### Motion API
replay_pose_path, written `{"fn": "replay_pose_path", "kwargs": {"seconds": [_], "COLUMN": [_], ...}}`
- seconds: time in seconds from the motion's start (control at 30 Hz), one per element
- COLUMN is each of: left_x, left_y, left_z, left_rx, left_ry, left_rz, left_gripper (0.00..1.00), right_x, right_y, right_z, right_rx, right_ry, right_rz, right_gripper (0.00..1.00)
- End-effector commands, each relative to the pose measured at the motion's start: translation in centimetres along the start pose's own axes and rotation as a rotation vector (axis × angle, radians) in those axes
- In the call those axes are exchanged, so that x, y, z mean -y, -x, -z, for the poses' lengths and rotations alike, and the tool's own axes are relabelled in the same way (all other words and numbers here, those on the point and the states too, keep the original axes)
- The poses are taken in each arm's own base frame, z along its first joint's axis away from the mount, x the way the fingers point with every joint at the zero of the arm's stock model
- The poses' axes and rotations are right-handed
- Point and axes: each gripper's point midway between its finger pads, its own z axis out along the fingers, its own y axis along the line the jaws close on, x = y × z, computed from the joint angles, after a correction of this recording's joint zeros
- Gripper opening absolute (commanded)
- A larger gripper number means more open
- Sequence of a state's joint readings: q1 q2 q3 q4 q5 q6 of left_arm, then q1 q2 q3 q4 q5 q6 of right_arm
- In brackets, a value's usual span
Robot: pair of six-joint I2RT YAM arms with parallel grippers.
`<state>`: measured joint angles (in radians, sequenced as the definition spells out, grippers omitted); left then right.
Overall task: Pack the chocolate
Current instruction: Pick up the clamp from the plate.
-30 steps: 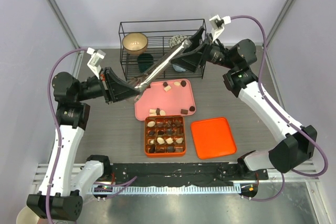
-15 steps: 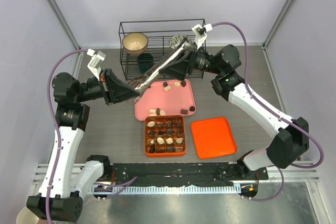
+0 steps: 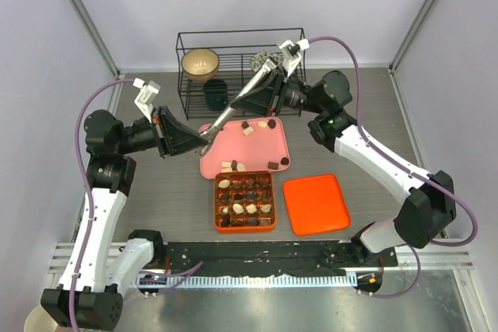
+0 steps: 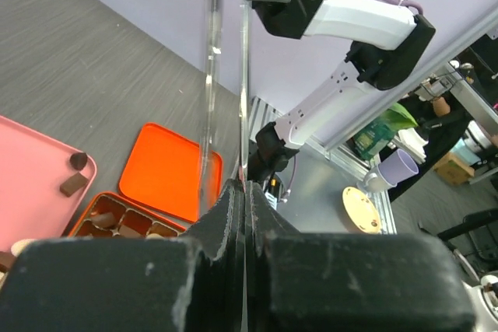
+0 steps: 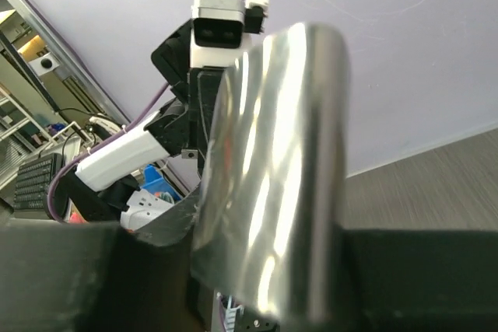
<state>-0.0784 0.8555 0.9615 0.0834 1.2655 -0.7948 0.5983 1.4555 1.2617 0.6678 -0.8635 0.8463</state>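
Two hands on one pair of metal tongs [image 3: 237, 103], which hangs slanted above the far left corner of the pink tray [image 3: 249, 149]. The left hand [image 3: 201, 139] is clamped fully shut on the thin tip end; its wrist camera shows both blades running up out of the closed fingers [image 4: 222, 215]. The right hand [image 3: 268, 87] has the wide end, and from its own camera the shiny metal fills the gap and touches both fingers, so it looks closed on it.

The chocolate [image 3: 247, 129] is in two places. A handful of loose pieces lie on the pink tray, some near the far edge right under the tongs and some near the front edge. The rest sit in the cells of the orange gridded box [image 3: 215, 204], just in front of the tray. An orange lid [image 3: 315, 204] lies flat on the table [image 3: 163, 192] beside the box.

Behind it all is a black wire rack [image 3: 237, 34] with a tan bowl [image 3: 200, 62] and a dark cup [image 3: 215, 91] inside. The right hand blocks part of the rack.
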Motion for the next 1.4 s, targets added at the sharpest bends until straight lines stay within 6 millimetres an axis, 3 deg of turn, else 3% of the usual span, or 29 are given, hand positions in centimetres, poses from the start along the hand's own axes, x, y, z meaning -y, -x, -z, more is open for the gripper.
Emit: {"fn": "replay_pose_path", "kwargs": {"seconds": [0.0, 0.07, 0.1, 0.17, 0.2, 0.23, 0.27, 0.33, 0.4, 0.43, 0.47, 0.53, 0.57, 0.67, 0.8, 0.83, 0.87, 0.9, 0.97, 1.0, 1.07, 1.13, 1.17, 1.23, 1.37], "left_x": [1.3, 1.2, 1.2, 1.1, 1.1, 0.4, 1.1, 0.7, 0.8, 0.6, -0.8, -1.8, -3.5, -5.8, -7.9, -8.4, -9.0, -9.4, -10.5, -10.9, -11.5, -11.7, -12.0, -12.6, -13.7], "left_y": [-0.6, -0.8, -0.8, -1.3, -1.5, -2.5, -2.1, -3.1, -2.9, -3.7, -3.6, -3.8, -3.7, -3.4, -4.4, -5.7, -6.5, -7.2, -9.5, -10.1, -10.3, -10.6, -10.8, -10.8, -11.0], "left_z": [0.0, 0.1, 0.1, 0.3, 0.4, 0.8, 1.0, 1.6, 1.9, 2.3, 2.8, 3.7, 4.7, 7.1, 9.4, 9.7, 10.0, 10.3, 10.9, 11.1, 11.5, 11.3, 11.3, 11.2, 11.6], "left_rx": [-0.023, -0.032, -0.037, -0.062, -0.073, -0.1, -0.104, -0.144, -0.16, -0.184, -0.193, -0.218, -0.237, -0.255, -0.314, -0.355, -0.385, -0.412, -0.496, -0.516, -0.551, -0.567, -0.575, -0.57, -0.585], "left_ry": [-0.04, -0.032, -0.03, -0.008, 0.007, 0.044, 0.055, 0.111, 0.151, 0.185, 0.274, 0.385, 0.488, 0.694, 0.834, 0.842, 0.85, 0.856, 0.848, 0.851, 0.867, 0.848, 0.85, 0.859, 0.892], "left_rz": [-0.042, -0.029, -0.031, -0.044, -0.055, -0.067, -0.105, -0.111, -0.129, -0.086, -0.11, -0.103, -0.147, -0.18, -0.21, -0.184, -0.173, -0.165, -0.145, -0.141, -0.13, -0.125, -0.111, -0.113, -0.109], "left_gripper": [0.04, 0.12, 0.3, 0.56, 0.64, 0.66, 0.68, 0.86, 0.99, 1.0, 1.0, 1.0, 1.0, 1.0, 1.0, 1.0, 1.0, 1.0, 1.0, 1.0, 0.98, 0.98, 0.97, 0.94, 0.91], "right_x": [-1.0, -1.3, -1.2, -1.7, -1.3, -1.2, -1.1, -0.9, 0.2, 0.2, 1.2, 2.4, 3.5, 5.7, 9.2, 9.4, 9.7, 10.9, 12.3, 13.6, 14.8, 16.3, 16.3, 17.3, 18.3], "right_y": [0.6, 0.6, 0.5, 1.0, 0.8, 1.1, 1.2, 1.3, 1.0, 1.4, 1.7, 1.0, 0.7, -0.7, -2.8, -3.6, -3.2, -4.5, -3.6, -4.7, -4.2, -5.6, -5.2, -6.4, -6.1], "right_z": [0.2, 0.6, 0.7, 1.1, 1.3, 1.4, 1.6, 2.3, 3.2, 3.5, 4.1, 5.0, 5.6, 6.7, 8.2, 8.0, 7.9, 8.7, 9.6, 10.2, 11.1, 11.9, 11.6, 11.4, 10.9], "right_rx": [0.059, 0.062, 0.057, 0.063, 0.045, 0.046, 0.039, 0.007, -0.021, -0.023, -0.02, -0.057, -0.069, -0.118, -0.159, -0.167, -0.135, -0.152, -0.087, -0.098, -0.056, -0.06, -0.027, -0.039, 0.021], "right_ry": [0.009, 0.001, -0.011, -0.032, -0.063, -0.083, -0.106, -0.165, -0.25, -0.278, -0.342, -0.411, -0.469, -0.553, -0.684, -0.695, -0.712, -0.753, -0.862, -0.901, -0.98, -1.015, -1.008, -0.998, -1.005], "right_rz": [0.095, 0.111, 0.132, 0.17, 0.193, 0.219, 0.238, 0.305, 0.326, 0.39, 0.417, 0.457, 0.458, 0.505, 0.582, 0.603, 0.649, 0.673, 0.71, 0.694, 0.705, 0.701, 0.715, 0.708, 0.712], "right_gripper": [0.24, 0.2, 0.17, 0.17, 0.14, 0.13, 0.12, 0.11, 0.08, 0.07, 0.05, 0.04, 0.04, 0.02, 0.01, 0.01, 0.01, 0.01, 0.01, 0.01, 0.01, 0.01, 0.01, 0.01, 0.01]}}
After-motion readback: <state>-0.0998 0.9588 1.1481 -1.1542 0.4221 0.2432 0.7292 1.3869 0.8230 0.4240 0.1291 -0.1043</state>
